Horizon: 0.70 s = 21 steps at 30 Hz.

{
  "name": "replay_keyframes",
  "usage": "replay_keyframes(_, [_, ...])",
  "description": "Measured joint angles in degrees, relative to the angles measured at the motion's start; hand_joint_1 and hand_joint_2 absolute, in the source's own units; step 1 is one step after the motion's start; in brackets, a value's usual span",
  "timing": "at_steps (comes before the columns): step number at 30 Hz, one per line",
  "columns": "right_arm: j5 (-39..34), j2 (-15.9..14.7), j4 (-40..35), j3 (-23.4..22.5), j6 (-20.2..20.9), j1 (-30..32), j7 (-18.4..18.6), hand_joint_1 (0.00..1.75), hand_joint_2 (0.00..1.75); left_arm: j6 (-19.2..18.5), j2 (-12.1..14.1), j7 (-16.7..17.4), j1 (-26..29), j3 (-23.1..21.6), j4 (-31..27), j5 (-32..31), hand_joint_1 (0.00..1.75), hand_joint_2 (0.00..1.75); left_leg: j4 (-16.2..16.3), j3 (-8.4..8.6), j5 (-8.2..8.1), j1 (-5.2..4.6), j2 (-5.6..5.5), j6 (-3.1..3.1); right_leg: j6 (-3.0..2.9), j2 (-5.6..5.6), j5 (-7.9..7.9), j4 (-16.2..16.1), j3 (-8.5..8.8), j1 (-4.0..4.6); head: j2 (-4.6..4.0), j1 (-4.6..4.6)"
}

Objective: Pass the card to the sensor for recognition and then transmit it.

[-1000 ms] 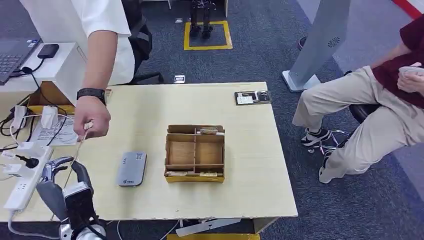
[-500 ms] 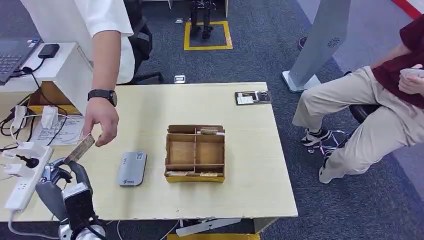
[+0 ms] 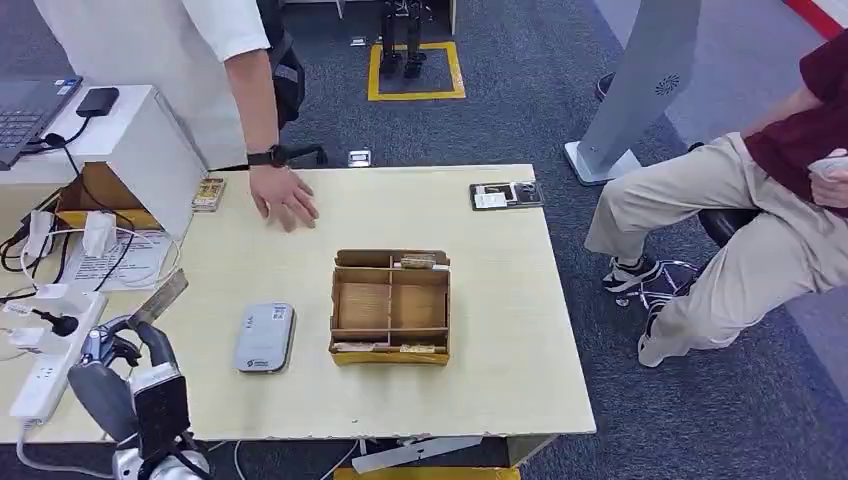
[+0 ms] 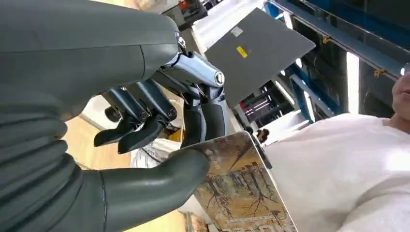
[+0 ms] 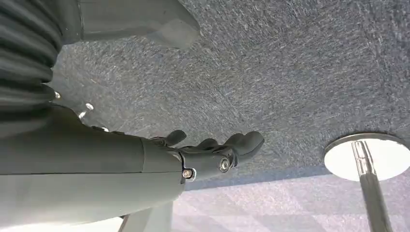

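— Hands first: what are they doing?
— Left hand [image 3: 125, 350], at the table's [image 3: 500, 380] near left corner, pinches the card [image 3: 158, 297] between thumb and fingers [image 4: 140, 130]; the card sticks up tilted. Right hand [image 5: 212, 152] hangs over grey carpet, fingers loosely apart, holding nothing.
— And the sensor?
— Grey sensor [image 3: 263, 337] lies flat just right of that hand, beside the cardboard box [image 3: 390, 305]. Farther back, a person's hand [image 3: 285, 197] rests on the tabletop.
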Motion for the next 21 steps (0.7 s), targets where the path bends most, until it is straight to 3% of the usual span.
replay_keyframes(12, [0.77,-0.24,0.55,0.0,0.0,0.01,-0.09,0.0,1.75,0.07,-0.28,1.51,1.39,8.9,-6.84,-17.64,1.75,1.75,-0.01,0.0,0.0,0.02,0.0,0.0,-0.01,0.0,-0.01,0.0,-0.01,0.01,0.0,0.0])
replay_keyframes(21, [1.03,-0.63,1.07,0.0,0.0,0.01,-0.42,0.0,1.75,0.07,-0.33,0.98,1.44,12.72,-12.24,-25.31,1.75,1.75,-0.01,0.0,0.0,0.01,0.0,0.0,-0.01,-0.01,-0.01,0.0,0.0,0.01,0.0,0.0])
